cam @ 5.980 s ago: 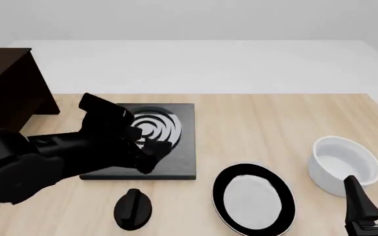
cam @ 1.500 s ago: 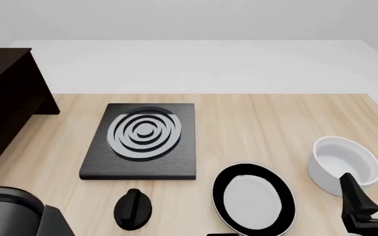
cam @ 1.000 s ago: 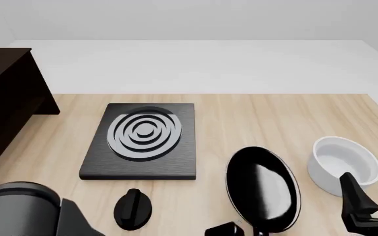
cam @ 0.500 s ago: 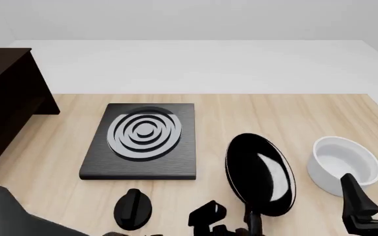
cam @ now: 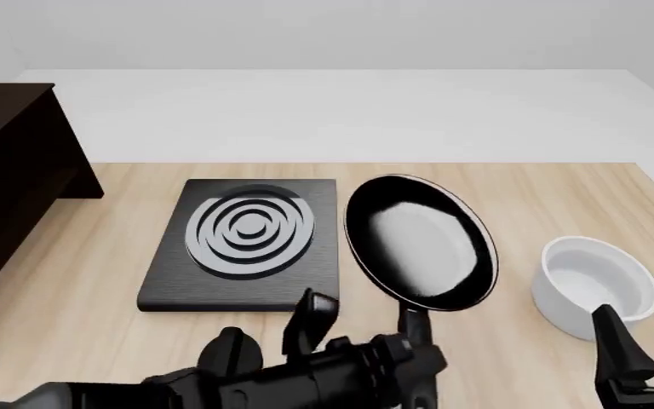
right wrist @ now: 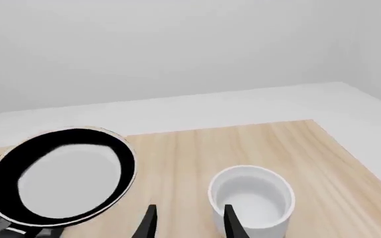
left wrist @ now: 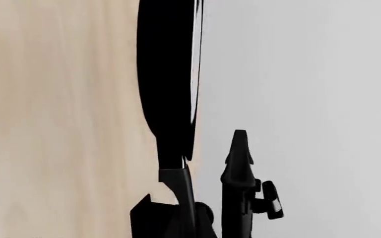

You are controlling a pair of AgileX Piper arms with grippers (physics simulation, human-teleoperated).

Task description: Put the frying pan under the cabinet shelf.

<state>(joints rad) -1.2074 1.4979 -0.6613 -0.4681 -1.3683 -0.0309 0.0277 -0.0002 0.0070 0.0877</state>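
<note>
Pale wooden table against white floor, dark cabinet shelf at left.

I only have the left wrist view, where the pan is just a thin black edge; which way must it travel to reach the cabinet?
Observer: Leftward: the very dark brown boxy wooden cabinet stands at the far left; the glossy black round frying pan hangs right of centre.
Operator: What lies between them?
Observer: A flat black slab with grey concentric rings, on the table.
Operator: And the right arm?
Observer: The right gripper, jaws open, is beside the deep white bowl, far right.
</note>
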